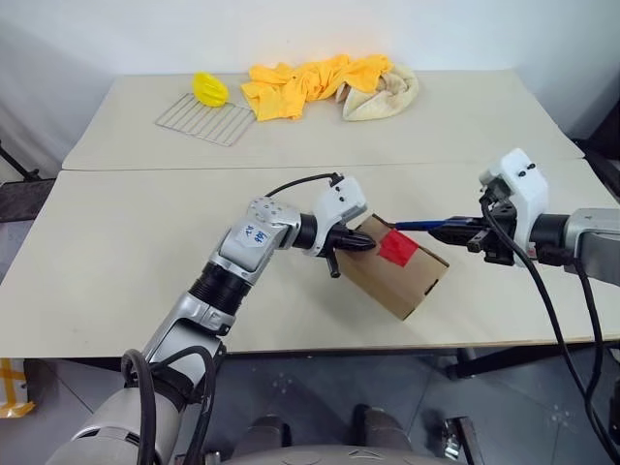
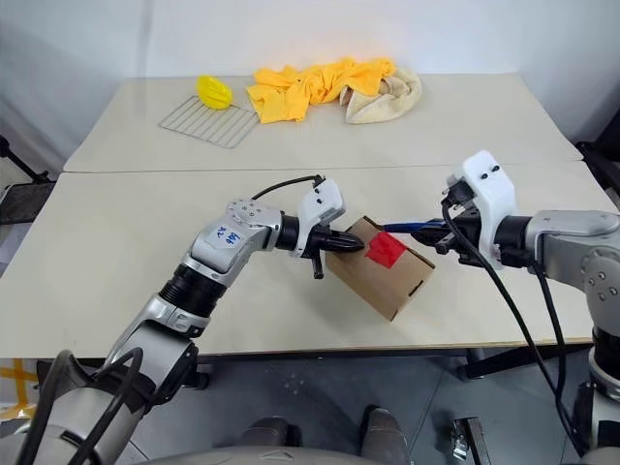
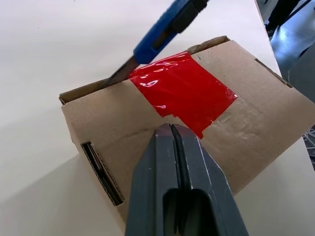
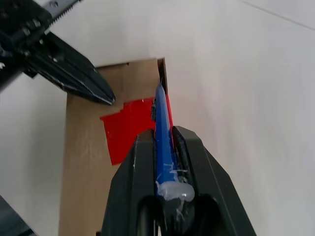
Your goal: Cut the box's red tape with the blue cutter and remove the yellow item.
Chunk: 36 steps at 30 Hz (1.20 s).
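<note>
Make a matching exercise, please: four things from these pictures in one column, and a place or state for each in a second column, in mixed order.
Things:
1. slim blue pen-shaped cutter
2. bright red squarish tape
3. left claw
4. silver wire rack

Places or states:
A. stuck across the top of the small brown cardboard box
B. shut, its tips pressed on the box top
C. lying on the far table, beside a yellow item
D. gripped in the right claw, tip at the tape's edge

Pairs: 1-D, 2-A, 3-B, 4-C
</note>
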Each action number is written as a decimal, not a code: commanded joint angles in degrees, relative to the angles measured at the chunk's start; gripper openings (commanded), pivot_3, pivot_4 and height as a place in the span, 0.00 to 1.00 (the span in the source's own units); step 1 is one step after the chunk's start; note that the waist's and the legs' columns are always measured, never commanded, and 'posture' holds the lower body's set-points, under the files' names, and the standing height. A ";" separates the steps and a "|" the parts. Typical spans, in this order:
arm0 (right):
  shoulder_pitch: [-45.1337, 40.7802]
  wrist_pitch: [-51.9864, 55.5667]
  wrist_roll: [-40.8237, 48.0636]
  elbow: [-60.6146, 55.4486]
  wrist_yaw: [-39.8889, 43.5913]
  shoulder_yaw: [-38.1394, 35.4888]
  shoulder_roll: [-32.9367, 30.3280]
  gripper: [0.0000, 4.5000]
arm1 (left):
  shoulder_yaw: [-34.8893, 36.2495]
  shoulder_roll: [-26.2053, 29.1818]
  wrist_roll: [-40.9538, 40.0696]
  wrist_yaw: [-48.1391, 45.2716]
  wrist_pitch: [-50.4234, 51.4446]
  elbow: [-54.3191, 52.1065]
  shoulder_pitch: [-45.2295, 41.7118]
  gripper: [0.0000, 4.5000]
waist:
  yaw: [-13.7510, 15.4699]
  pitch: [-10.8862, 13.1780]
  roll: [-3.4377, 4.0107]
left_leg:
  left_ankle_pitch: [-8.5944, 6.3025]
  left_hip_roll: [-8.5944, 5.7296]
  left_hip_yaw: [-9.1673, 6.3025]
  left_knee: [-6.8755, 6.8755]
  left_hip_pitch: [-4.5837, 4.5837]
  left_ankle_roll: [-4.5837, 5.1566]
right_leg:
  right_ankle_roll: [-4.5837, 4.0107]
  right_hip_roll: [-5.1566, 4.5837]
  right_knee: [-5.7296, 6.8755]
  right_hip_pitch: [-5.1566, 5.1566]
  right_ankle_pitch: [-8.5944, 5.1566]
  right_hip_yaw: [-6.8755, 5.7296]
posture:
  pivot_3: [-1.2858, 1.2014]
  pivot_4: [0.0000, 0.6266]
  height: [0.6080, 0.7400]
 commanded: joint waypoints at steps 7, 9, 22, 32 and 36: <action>-2.07 0.95 0.75 -0.48 4.13 3.34 -6.79 0.04 | -1.83 -0.69 1.73 0.92 2.23 -0.20 1.05 0.00 | 0.17 0.00 0.00 | -0.01 0.00 -0.03 0.02 0.03 0.01 | 0.00 0.00 -0.02 0.06 0.00 -0.01 | 0.52 0.24 1.00; -2.41 0.95 0.77 -0.22 4.81 4.20 -7.54 0.04 | -1.84 -0.94 1.94 1.38 2.40 0.07 0.88 0.00 | 0.24 0.00 0.00 | -0.02 -0.01 -0.05 0.03 0.03 0.03 | 0.00 -0.01 -0.02 0.08 0.00 -0.02 | 0.52 0.24 1.00; -4.60 -0.38 -0.35 1.48 10.91 12.03 -14.60 0.04 | -1.97 -1.88 2.79 3.86 3.70 0.28 1.31 0.00 | 1.17 0.00 -0.01 | -0.03 0.00 -0.05 0.11 0.08 0.05 | 0.00 -0.02 -0.02 0.15 0.00 -0.02 | 0.52 0.24 1.00; -6.36 -1.55 -2.33 3.71 14.86 15.44 -17.16 0.03 | -1.61 -2.02 2.80 4.45 3.45 0.60 1.31 0.00 | 1.36 0.00 -0.02 | -0.03 0.00 -0.04 0.13 0.08 0.05 | -0.02 -0.02 -0.02 0.15 0.01 -0.02 | 0.52 0.24 1.00; -10.53 -2.97 -4.09 6.75 13.97 17.35 -13.17 0.03 | -1.62 -2.06 2.85 4.55 3.15 0.75 1.41 0.00 | 1.16 0.00 -0.02 | -0.03 0.02 -0.02 0.14 0.10 0.05 | -0.05 0.00 -0.02 0.16 0.04 -0.01 | 0.52 0.24 1.00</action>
